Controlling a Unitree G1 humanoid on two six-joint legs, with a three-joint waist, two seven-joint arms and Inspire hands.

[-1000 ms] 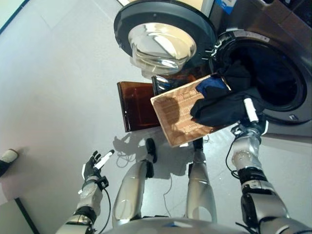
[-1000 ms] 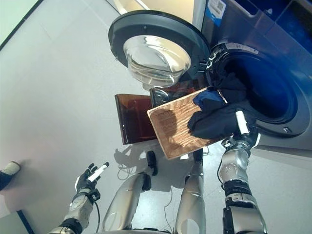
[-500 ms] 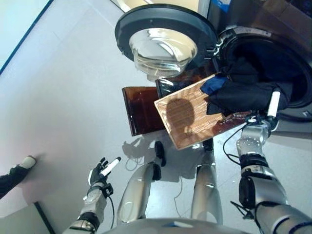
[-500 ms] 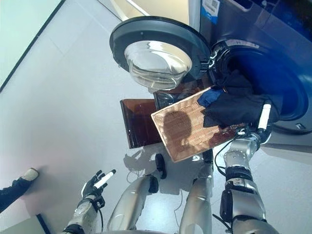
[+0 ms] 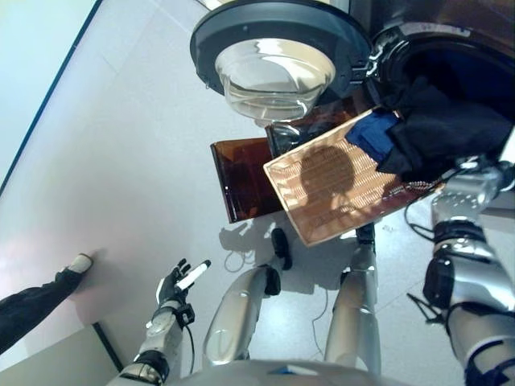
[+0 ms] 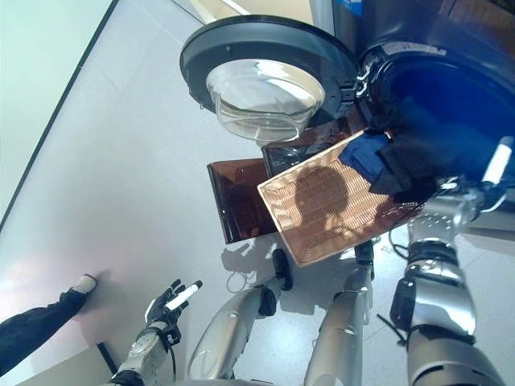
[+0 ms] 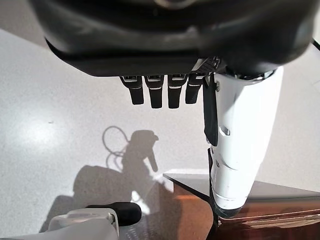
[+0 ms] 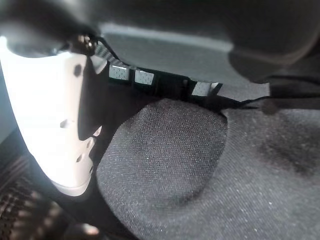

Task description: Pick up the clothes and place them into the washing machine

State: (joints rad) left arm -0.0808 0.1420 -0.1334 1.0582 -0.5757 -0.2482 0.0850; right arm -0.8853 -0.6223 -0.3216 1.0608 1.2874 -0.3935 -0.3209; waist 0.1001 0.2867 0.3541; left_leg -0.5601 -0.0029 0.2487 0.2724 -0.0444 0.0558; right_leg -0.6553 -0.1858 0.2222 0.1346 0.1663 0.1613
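Observation:
A dark garment [image 5: 442, 133] is bunched at the lower lip of the washing machine's open drum [image 5: 475, 56], partly over the far end of a woven basket [image 5: 334, 189]. My right hand [image 6: 475, 189] is under it at the right edge, white thumb up. In the right wrist view its fingers [image 8: 135, 75] curl into the dark cloth [image 8: 200, 165]. A blue garment [image 5: 372, 133] lies in the basket beside the dark one. My left hand [image 5: 179, 287] hangs low at the left, fingers [image 7: 157, 92] straight, holding nothing.
The round glass door [image 5: 278, 56] stands swung open to the left of the drum. A brown see-through box [image 5: 241, 181] stands under the basket. A person's dark trouser leg and pale shoe [image 5: 48, 285] reach in over the floor at the lower left.
The whole view has shifted. My right hand has moved to the right with the dark garment, which is still at the drum's lip. The person's leg shows further in.

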